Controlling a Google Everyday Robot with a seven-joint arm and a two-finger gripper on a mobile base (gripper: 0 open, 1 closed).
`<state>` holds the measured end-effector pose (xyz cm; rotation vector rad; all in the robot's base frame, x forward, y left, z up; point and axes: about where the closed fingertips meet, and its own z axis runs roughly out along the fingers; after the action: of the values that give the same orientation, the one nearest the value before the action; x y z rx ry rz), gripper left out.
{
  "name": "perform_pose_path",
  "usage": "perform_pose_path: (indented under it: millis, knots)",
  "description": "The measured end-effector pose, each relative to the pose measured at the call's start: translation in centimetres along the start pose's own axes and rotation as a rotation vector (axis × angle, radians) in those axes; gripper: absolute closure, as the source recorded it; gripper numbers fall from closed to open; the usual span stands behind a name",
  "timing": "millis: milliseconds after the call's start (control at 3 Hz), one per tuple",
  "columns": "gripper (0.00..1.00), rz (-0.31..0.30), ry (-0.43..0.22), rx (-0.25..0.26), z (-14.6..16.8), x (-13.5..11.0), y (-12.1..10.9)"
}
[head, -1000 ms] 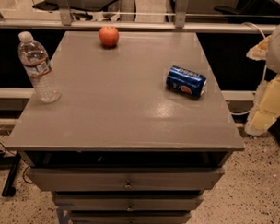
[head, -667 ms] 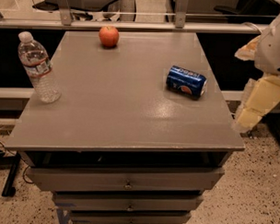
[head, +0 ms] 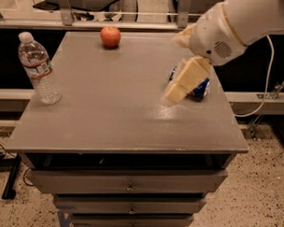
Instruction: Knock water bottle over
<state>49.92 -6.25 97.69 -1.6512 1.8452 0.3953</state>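
The water bottle is clear ribbed plastic with a white cap and a narrow label band. It stands upright near the left edge of the grey table. My gripper, cream-coloured on a white arm, hangs over the right half of the table, far to the right of the bottle and apart from it. It holds nothing that I can see.
A blue Pepsi can lies on its side at the right, mostly hidden behind the gripper. A red apple sits at the back middle. Drawers are below the tabletop. A rail and a chair stand behind the table.
The arm has swung in from beyond the table's right edge and now reaches left over the table, covering most of the can. The bottle, apple and can have not moved.
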Motion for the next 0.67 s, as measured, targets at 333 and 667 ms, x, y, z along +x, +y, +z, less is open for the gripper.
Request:
perform_pose_path:
  millis: [333,667]
  knots:
    - [0.0,-0.016,-0.205,-0.028,3.2,-6.6,-0.1]
    - [0.0,-0.016,-0.231,-0.019,3.1,-7.7,-0.1]
